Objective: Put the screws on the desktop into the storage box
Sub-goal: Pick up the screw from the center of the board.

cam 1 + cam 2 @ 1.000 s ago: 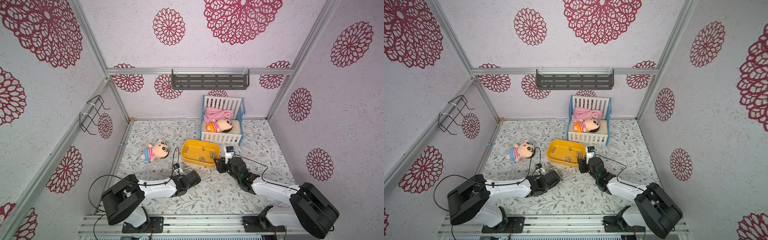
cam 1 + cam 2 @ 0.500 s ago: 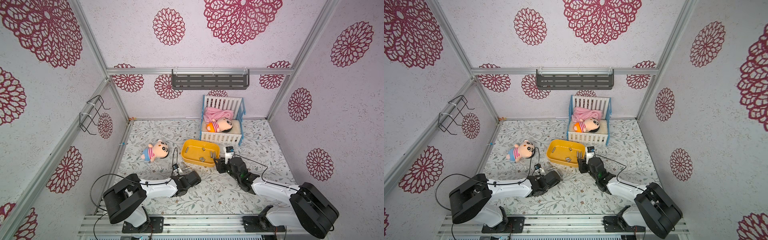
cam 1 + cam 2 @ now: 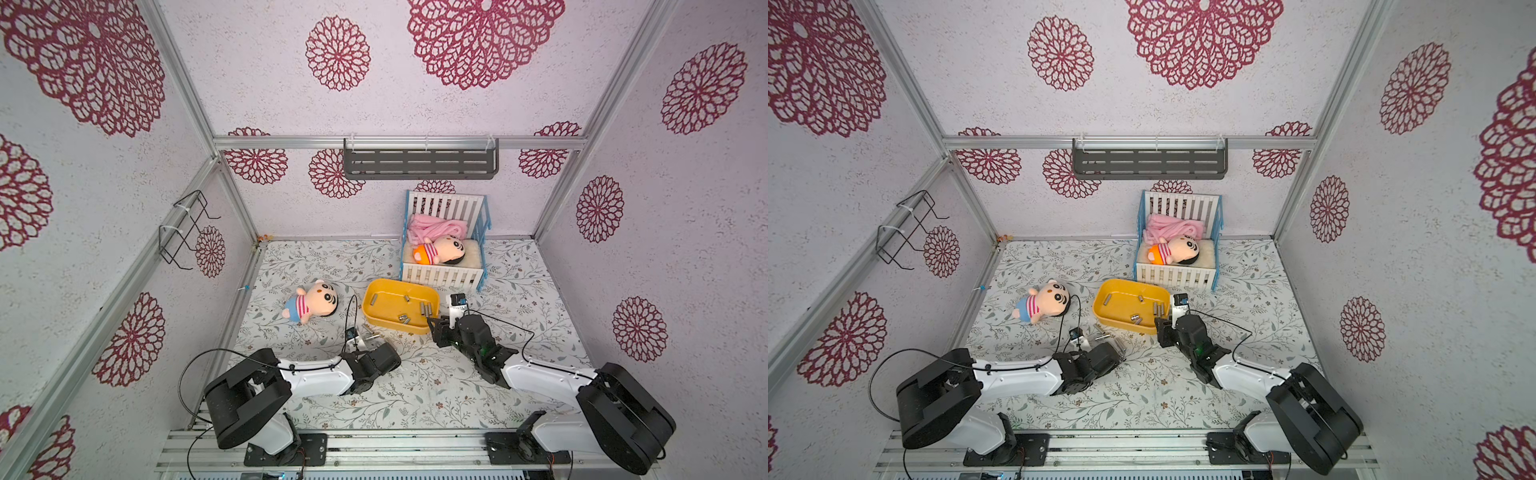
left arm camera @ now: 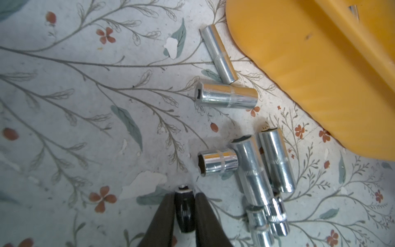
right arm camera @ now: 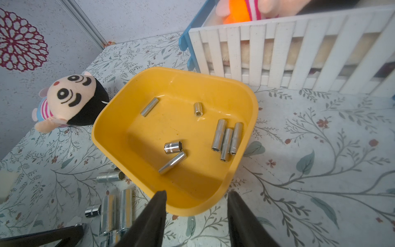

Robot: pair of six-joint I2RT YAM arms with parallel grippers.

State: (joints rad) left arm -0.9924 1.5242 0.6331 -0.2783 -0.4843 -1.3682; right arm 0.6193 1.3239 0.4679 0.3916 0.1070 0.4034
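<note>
Several shiny silver screws [image 4: 226,96] lie loose on the leaf-printed desktop [image 4: 85,107], just beside the near wall of the yellow storage box [image 4: 310,64]. My left gripper [image 4: 184,198] is low over the desktop next to this cluster, shut on a short screw [image 4: 184,210] that looks dark between the fingers. In a top view the loose screws [image 3: 371,331] show in front of the storage box [image 3: 395,328]. Several more screws [image 5: 226,139] lie inside the storage box [image 5: 119,119]. My right gripper [image 5: 196,205] stands open at the box's near right corner, holding nothing.
A plush doll [image 3: 309,301] lies left of the box. The white-and-blue toy crib [image 3: 442,249], with a second doll and a pink blanket, stands right behind the box. A grey shelf [image 3: 419,164] hangs on the back wall and a wire rack [image 3: 187,224] on the left wall.
My left gripper's fingers have closed in on a small screw. The right arm has not moved, and the box and the dolls stay where they were.
</note>
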